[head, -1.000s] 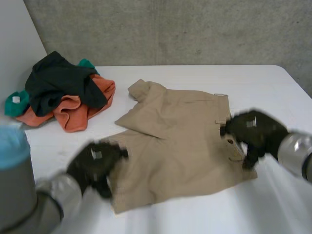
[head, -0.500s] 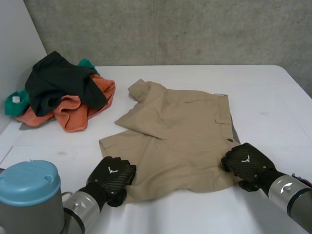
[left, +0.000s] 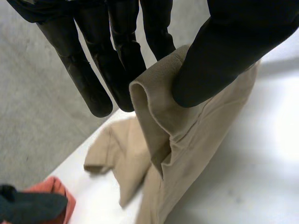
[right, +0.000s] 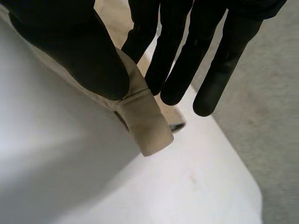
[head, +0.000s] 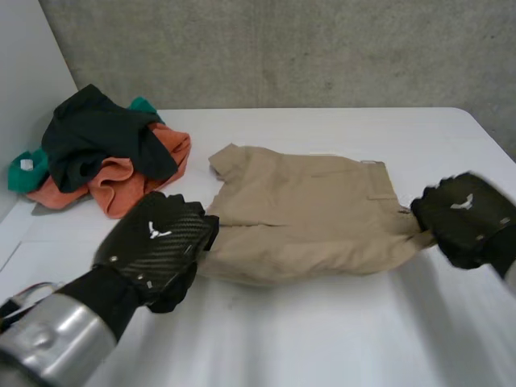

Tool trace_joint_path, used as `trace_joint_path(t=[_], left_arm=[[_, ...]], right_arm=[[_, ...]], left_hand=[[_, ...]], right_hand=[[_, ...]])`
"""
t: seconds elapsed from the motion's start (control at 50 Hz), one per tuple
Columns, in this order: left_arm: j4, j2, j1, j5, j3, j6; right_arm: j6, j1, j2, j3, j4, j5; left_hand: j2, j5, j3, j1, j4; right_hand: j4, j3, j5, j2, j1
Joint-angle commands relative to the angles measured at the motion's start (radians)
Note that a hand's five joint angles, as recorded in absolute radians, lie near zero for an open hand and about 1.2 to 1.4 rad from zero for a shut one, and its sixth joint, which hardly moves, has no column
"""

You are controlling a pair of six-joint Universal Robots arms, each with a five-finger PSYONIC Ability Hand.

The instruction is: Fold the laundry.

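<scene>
Tan shorts point(head: 310, 214) lie across the middle of the white table point(head: 322, 339), their near edge lifted off it. My left hand point(head: 157, 246) pinches the near left corner of the shorts point(left: 161, 116) between thumb and straight fingers point(left: 119, 51). My right hand point(head: 466, 218) pinches the near right corner, at the waistband point(right: 145, 126), the same way between thumb and fingers point(right: 175, 56). Both hands hold the cloth a little above the table. The far edge of the shorts still rests on it.
A heap of clothes point(head: 101, 153) in dark green, orange and teal sits at the table's back left. A grey concrete wall point(head: 282, 48) stands behind the table. Bare tabletop lies in front of the shorts.
Both hands went to the near edge of the shorts, shut on its two corners and lifted them up and away from me. The near part of the shorts has risen off the table.
</scene>
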Motion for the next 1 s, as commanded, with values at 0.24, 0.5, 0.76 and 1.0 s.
trace_joint_path(t=[0.24, 0.5, 0.76, 1.0], left_arm=[[-0.041, -0.118, 0.009, 0.059, 0.117, -0.022], [0.241, -0.593, 0.116, 0.05, 0.764, 0.084], [0.631, -0.719, 0.167, 0.047, 1.142, -0.084], [0.553, -0.737, 0.161, 0.059, 0.883, -0.077]], right_arm=[[0.048, -0.057, 0.118, -0.24, 0.244, -0.064], [0.23, 0.179, 0.505, -0.723, -0.15, 0.3], [0.405, 0.247, 0.56, -0.981, -0.562, 0.379], [0.37, 0.268, 0.751, -0.935, -0.388, 0.364]], left_hand=[[0.206, 0.215, 0.208, 0.272, 0.2], [0.206, 0.215, 0.208, 0.272, 0.2], [0.206, 0.215, 0.208, 0.272, 0.2], [0.206, 0.215, 0.208, 0.272, 0.2]], right_hand=[[0.201, 0.217, 0.239, 0.249, 0.321], [0.201, 0.217, 0.239, 0.249, 0.321], [0.201, 0.217, 0.239, 0.249, 0.321], [0.201, 0.217, 0.239, 0.249, 0.321]])
